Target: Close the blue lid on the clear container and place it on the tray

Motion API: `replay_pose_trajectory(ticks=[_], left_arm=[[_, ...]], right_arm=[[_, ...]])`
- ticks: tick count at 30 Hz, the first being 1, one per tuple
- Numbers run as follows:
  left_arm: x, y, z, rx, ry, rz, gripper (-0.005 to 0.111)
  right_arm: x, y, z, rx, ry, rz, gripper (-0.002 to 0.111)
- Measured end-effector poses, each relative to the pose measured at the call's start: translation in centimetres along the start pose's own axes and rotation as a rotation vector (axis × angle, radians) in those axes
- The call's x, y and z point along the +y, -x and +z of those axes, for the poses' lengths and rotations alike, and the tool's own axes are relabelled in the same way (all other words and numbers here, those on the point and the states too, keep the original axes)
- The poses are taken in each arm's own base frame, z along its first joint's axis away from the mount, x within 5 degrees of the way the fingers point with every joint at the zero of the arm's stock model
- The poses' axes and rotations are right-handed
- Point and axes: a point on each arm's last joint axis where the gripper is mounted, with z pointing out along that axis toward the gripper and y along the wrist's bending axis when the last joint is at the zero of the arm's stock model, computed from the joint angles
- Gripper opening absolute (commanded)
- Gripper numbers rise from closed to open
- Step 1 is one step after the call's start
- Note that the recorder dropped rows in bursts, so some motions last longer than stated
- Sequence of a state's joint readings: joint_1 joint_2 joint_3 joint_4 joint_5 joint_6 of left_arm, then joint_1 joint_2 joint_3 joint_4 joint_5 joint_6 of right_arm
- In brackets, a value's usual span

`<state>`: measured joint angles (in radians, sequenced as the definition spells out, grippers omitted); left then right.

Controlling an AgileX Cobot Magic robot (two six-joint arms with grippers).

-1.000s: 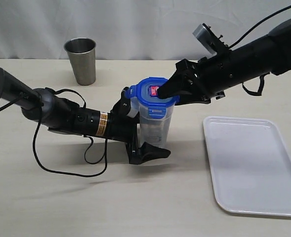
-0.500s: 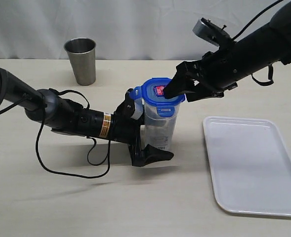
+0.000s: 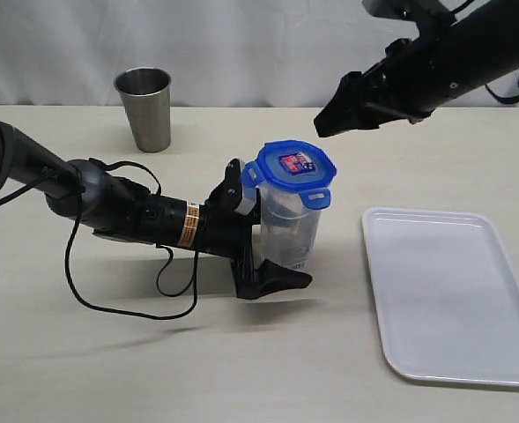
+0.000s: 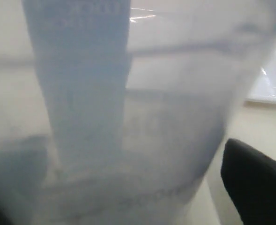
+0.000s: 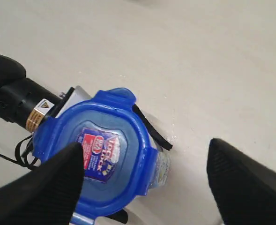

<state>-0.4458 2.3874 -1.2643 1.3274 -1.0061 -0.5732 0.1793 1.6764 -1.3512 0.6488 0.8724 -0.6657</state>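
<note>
Obs.: I am watching the clear container [image 3: 287,225] standing on the surface [image 3: 109,352], leaning slightly. I am taking it as my reference for all positions.

- The blue lid [image 3: 296,167] is sitting on top of the container, sticker side up. One flap is sticking out and down on the side facing the tray. I cannot tell whether any flap is latched.
- The left pincer [image 3: 272,229] is reaching in low from the side of the container opposite the tray. It is wide open around the container, not grasping it, with one finger on the far side and the other on the near side by the base. In the left wrist view the container wall is filling nearly the whole frame.
- The right pincer [image 3: 322,123] is hovering above and behind the container, clear of the lid. It is released, its fingers spread wide with nothing between them. The right wrist view is looking down on the lid between the two fingers.
- The tray [image 3: 453,300] is lying flat, well apart from the container, on the right arm's side.
- A steel cup [image 3: 144,107] is standing upright behind the container, on the left arm's side, well apart.
</note>
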Motion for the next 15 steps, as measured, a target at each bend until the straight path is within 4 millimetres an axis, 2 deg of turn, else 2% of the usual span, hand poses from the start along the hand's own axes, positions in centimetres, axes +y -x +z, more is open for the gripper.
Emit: replay_pose_trajectory(ticks=[3, 6, 8, 12, 15], left_arm=[[0.0, 0.0, 0.0, -0.002, -0.001, 0.0, 0.104], [0.0, 0.0, 0.0, -0.002, -0.001, 0.0, 0.104], [0.0, 0.0, 0.0, -0.002, -0.001, 0.0, 0.104], [0.0, 0.0, 0.0, -0.002, -0.001, 0.0, 0.104], [0.0, 0.0, 0.0, -0.002, -0.001, 0.0, 0.104]], right_arm=[[0.8, 0.2, -0.8, -0.013, 0.036, -0.071, 0.064], [1.3, -0.1, -1.0, 0.012, 0.089, -0.164, 0.054], [1.8, -0.3, -0.9, 0.031, 0.119, -0.256, 0.052], [3.5, -0.5, -0.1, 0.074, 0.14, -0.457, 0.046], [4.7, -0.8, 0.8, 0.136, 0.09, -0.617, 0.043]])
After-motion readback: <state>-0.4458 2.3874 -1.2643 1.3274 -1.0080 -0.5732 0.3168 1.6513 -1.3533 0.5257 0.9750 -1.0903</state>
